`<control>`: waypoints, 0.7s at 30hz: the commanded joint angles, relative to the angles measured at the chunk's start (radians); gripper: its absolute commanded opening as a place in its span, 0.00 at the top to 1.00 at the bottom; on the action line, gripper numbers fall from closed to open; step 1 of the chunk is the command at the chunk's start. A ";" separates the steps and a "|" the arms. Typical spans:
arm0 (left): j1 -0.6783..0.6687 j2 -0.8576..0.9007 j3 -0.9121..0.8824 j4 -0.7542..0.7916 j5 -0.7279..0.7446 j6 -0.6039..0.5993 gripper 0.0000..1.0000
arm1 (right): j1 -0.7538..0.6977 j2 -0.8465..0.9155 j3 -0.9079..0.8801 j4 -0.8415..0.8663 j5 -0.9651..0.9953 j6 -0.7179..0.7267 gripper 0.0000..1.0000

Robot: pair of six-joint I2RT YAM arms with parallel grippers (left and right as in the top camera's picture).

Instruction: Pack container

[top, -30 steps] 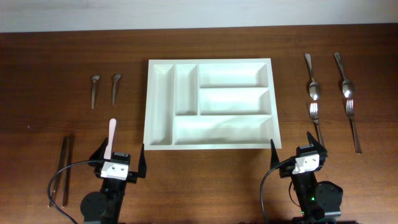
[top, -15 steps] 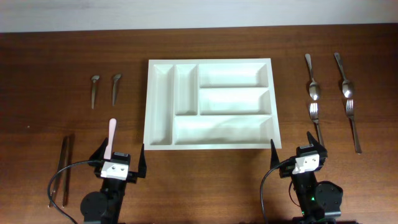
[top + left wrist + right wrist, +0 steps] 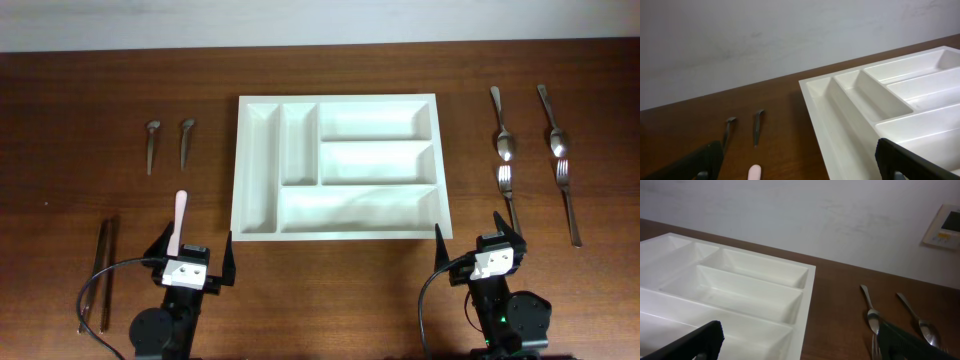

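Observation:
The white cutlery tray lies in the middle of the table, all five compartments empty; it also shows in the left wrist view and the right wrist view. My left gripper is open and empty near the front edge, left of the tray, with a pink-handled utensil between its fingers' line on the table. My right gripper is open and empty at the tray's front right corner. Two spoons and two forks lie to the right.
Two small dark spoons lie left of the tray, also in the left wrist view. A pair of dark brown chopsticks lies at the far left front. A white wall runs behind the table.

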State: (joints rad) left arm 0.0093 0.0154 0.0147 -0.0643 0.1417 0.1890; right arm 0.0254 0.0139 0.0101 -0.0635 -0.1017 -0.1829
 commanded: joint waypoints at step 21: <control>0.006 -0.010 -0.006 -0.003 -0.007 -0.012 0.01 | -0.006 -0.010 0.010 0.018 -0.024 0.174 0.01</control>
State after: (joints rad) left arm 0.0093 0.0154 0.0147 -0.0639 0.1421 0.1890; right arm 0.0254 0.0139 0.0101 -0.0574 -0.1177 -0.0944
